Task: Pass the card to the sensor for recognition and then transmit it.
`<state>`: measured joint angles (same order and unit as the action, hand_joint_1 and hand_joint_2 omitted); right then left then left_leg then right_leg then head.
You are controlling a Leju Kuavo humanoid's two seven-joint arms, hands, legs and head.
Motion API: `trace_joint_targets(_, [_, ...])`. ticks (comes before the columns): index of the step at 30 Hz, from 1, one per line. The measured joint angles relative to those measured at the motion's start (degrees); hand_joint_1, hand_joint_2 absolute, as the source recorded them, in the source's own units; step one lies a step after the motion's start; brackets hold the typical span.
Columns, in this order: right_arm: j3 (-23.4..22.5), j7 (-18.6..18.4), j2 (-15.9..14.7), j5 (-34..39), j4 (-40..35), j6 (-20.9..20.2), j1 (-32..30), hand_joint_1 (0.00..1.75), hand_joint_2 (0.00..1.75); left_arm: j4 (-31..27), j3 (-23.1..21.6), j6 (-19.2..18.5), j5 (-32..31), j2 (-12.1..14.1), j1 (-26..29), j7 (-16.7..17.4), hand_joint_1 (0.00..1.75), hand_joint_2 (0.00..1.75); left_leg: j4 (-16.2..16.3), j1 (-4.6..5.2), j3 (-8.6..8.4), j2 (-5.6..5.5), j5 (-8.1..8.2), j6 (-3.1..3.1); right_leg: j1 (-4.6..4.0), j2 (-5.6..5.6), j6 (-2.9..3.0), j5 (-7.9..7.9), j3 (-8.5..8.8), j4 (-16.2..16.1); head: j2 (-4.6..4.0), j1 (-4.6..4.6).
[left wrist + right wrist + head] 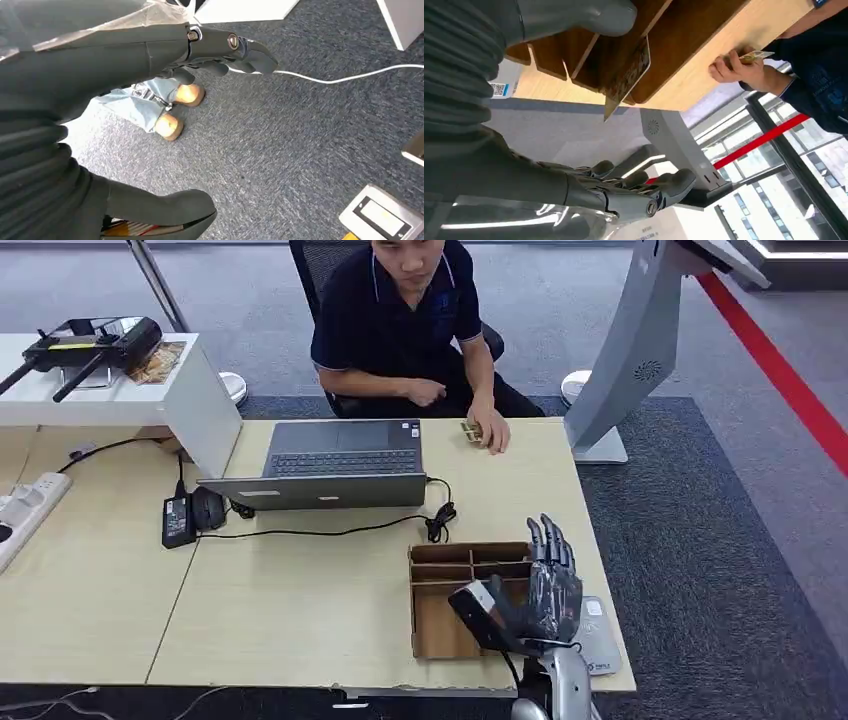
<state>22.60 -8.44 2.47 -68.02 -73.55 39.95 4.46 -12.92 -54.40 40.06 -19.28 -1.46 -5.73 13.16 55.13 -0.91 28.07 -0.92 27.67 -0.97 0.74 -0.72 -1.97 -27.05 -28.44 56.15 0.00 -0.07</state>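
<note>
A patterned card [628, 76] stands on edge in a compartment of the brown cardboard box [436, 638] at the table's front right, one corner poking out past the box rim. My right hand [545, 590] hovers over the box's right side; its thumb [574, 15] and fingers [649, 196] are spread apart on either side of the card without touching it. The flat grey sensor [598, 636] lies on the table just right of the box, partly under the hand. My left hand [125, 100] hangs over the carpet, fingers apart, holding nothing.
A person sits across the table, a hand [488, 430] resting on it and holding small cards. An open laptop [335, 465], its charger [177, 520] and cable lie mid-table. A white kiosk stand [630, 350] rises at the back right. The table's right edge is close to my hand.
</note>
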Motion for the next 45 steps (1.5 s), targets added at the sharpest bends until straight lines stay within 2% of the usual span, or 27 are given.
trace_joint_targets(28, [-0.7, -0.4, 0.0, -2.2, 1.2, 0.0, 0.2, 0.35, 1.75, 0.0, 0.0, 0.0, -0.1, 0.0, 0.0, -0.1, 0.00, 1.75, 0.0, 0.00, -0.01, 0.00, 0.00, 0.00, 0.00, 0.00, 0.00, 0.00, 0.00, 0.0, 0.00, 0.00])
trace_joint_targets(29, [-0.9, -0.4, 0.0, -2.2, 1.2, 0.0, 0.2, 0.35, 1.75, 0.0, 0.0, 0.0, -0.2, 0.0, 0.0, -0.1, 0.00, 0.00, 0.0, 0.00, -0.01, 0.01, 0.00, 0.00, 0.00, 0.00, 0.00, 0.00, 0.00, 0.0, 0.00, 0.00])
trace_joint_targets(45, [-2.3, -0.4, 0.0, -3.0, 1.1, 0.0, 0.2, 0.37, 1.75, 0.0, -0.1, 0.0, -0.2, 0.0, 0.0, -0.2, 0.00, 0.00, 0.0, 0.00, -0.01, 0.00, 0.00, 0.00, 0.00, 0.00, 0.00, 0.00, 0.00, 0.0, 0.00, 0.00])
